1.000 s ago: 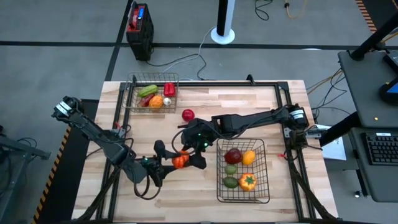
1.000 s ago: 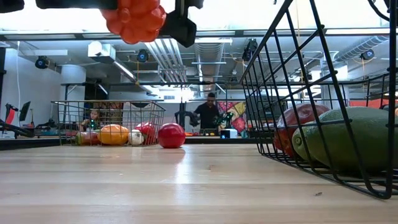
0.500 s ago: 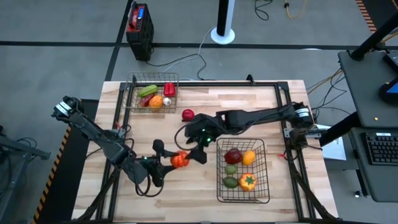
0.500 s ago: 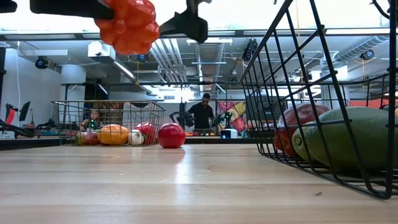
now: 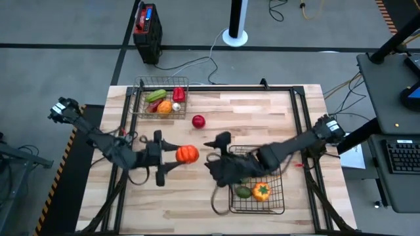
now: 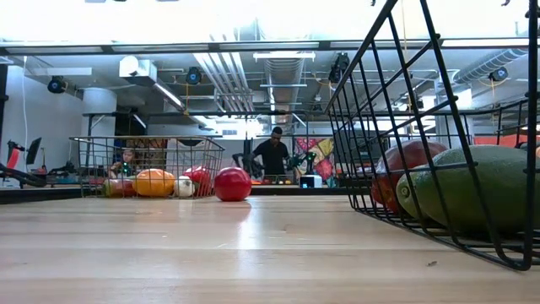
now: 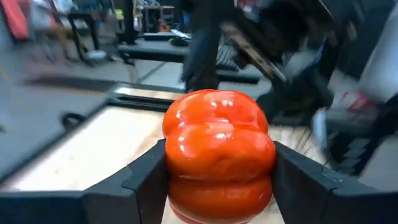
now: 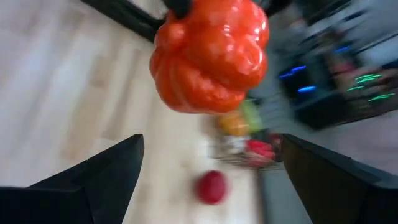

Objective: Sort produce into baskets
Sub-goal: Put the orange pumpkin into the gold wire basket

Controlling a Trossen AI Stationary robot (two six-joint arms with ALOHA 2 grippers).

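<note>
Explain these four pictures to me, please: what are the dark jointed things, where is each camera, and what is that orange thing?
They are two robot arms at a wooden table, each ending in a two-finger gripper. One camera looks straight down, one sits at table-top level, and one rides on each wrist. The left gripper is shut on an orange toy pepper, which fills the left wrist picture. The right gripper is open, beside the larger basket, which holds several toy fruits. The smaller basket holds more produce at the far-left corner. A red ball-shaped piece lies loose on the table.
</note>
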